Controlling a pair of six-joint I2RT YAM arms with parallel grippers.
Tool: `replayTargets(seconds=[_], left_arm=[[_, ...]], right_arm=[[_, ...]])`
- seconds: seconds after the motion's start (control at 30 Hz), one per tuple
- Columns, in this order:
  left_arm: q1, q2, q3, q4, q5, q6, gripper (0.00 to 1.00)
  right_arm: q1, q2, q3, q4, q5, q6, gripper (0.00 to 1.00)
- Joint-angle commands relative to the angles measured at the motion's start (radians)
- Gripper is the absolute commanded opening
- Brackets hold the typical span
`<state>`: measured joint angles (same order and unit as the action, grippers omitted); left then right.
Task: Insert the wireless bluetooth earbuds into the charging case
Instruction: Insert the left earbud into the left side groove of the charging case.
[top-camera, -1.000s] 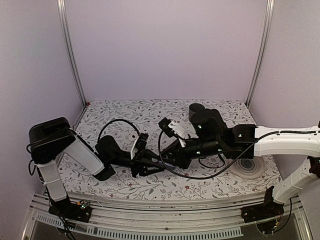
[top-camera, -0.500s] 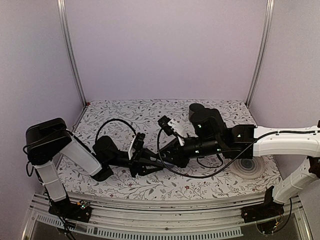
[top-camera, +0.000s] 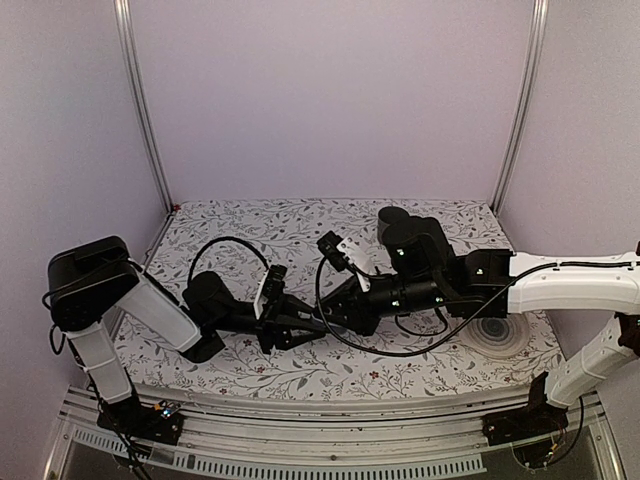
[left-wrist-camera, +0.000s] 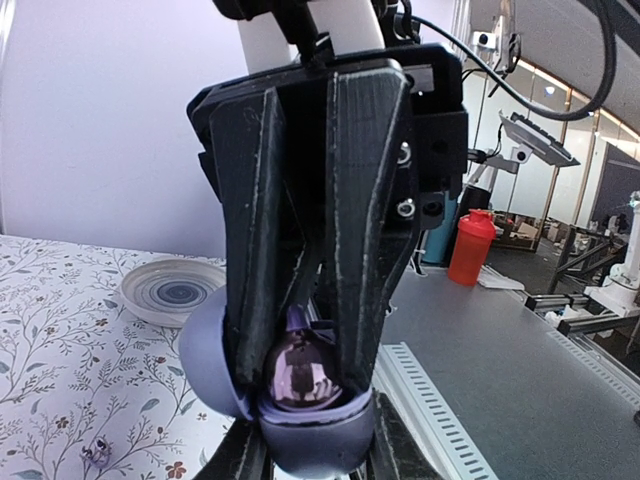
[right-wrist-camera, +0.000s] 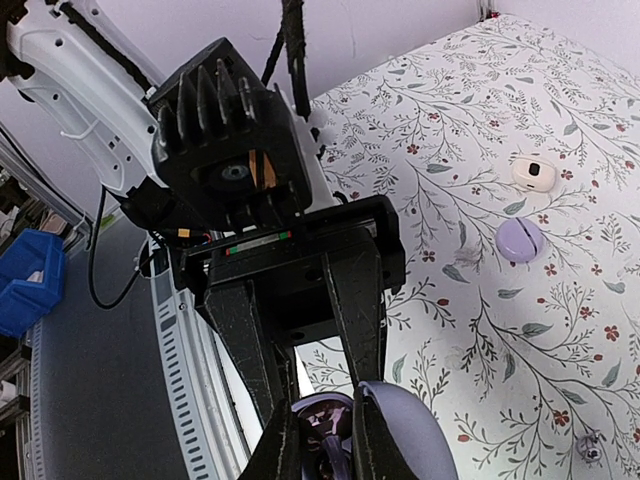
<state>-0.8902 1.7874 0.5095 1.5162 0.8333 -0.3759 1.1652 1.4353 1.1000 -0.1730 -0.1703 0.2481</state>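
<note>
right end effector (left-wrist-camera: 299, 362) narrowly pinches earbud (left-wrist-camera: 302, 378); left end effector (left-wrist-camera: 312, 466) clamps charging case (left-wrist-camera: 205, 360).

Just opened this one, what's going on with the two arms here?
The arms meet well above the front part of the table. The left claw holds the open charging case, and the right claw pinches a glossy purple earbud right at the case's opening. Whether the earbud sits in a socket yet cannot be told.
</note>
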Motion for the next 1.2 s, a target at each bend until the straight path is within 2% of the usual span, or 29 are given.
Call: replayTargets(seconds=[0.0, 0.07, 0.13, 0.37, 0.6, 0.9, 1.17], left_arm=[[-0.004, -0.045, 0.009, 0.122, -0.014, 0.013, 0.0], [-0.006, -0.044, 0.008, 0.122, -0.015, 0.012, 0.0], [-0.006, -0.044, 0.008, 0.12, -0.018, 0.017, 0.0], [-0.006, -0.04, 0.007, 0.106, -0.029, 0.038, 0.0], [-0.005, -0.038, 0.006, 0.107, -0.034, 0.043, 0.0], [-0.005, -0.046, 0.0, 0.091, -0.05, 0.068, 0.0], [-0.006, -0.049, -0.003, 0.081, -0.063, 0.085, 0.0]], right_arm=[[0.014, -0.002, -0.014, -0.054, -0.003, 0.003, 0.15], [0.014, -0.005, -0.009, -0.057, -0.002, 0.002, 0.18], [0.015, -0.008, 0.0, -0.066, 0.001, 0.002, 0.25], [0.015, -0.01, 0.029, -0.08, 0.013, -0.003, 0.34], [0.014, -0.004, 0.064, -0.106, 0.044, 0.0, 0.35], [0.014, -0.005, 0.101, -0.139, 0.106, 0.012, 0.4], [0.014, -0.007, 0.163, -0.181, 0.172, 0.037, 0.37]])
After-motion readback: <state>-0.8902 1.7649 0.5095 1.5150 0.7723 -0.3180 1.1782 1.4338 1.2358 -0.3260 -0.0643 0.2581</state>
